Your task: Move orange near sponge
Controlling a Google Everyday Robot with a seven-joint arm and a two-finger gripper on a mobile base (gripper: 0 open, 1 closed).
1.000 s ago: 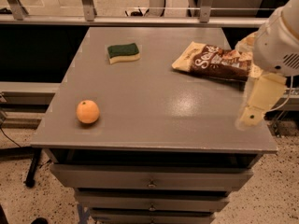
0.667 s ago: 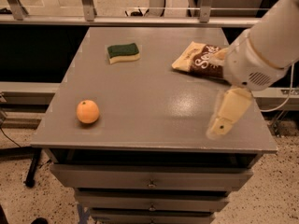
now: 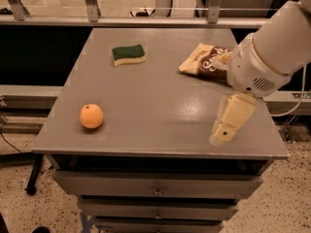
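Note:
The orange (image 3: 91, 116) sits on the grey table (image 3: 160, 96) near its front left corner. The sponge (image 3: 128, 54), dark green on top with a pale yellow base, lies at the back left of the table, well apart from the orange. My gripper (image 3: 226, 127) hangs from the white arm (image 3: 272, 52) above the table's front right part, pointing down and to the left. It is far to the right of the orange and holds nothing that I can see.
A brown-and-cream snack bag (image 3: 204, 62) lies at the back right, partly hidden behind the arm. Drawers (image 3: 155, 191) sit under the tabletop. A metal railing (image 3: 146, 18) runs behind the table.
My arm and gripper have moved left from the table's right edge to over its front right part. The orange, sponge and bag have not moved.

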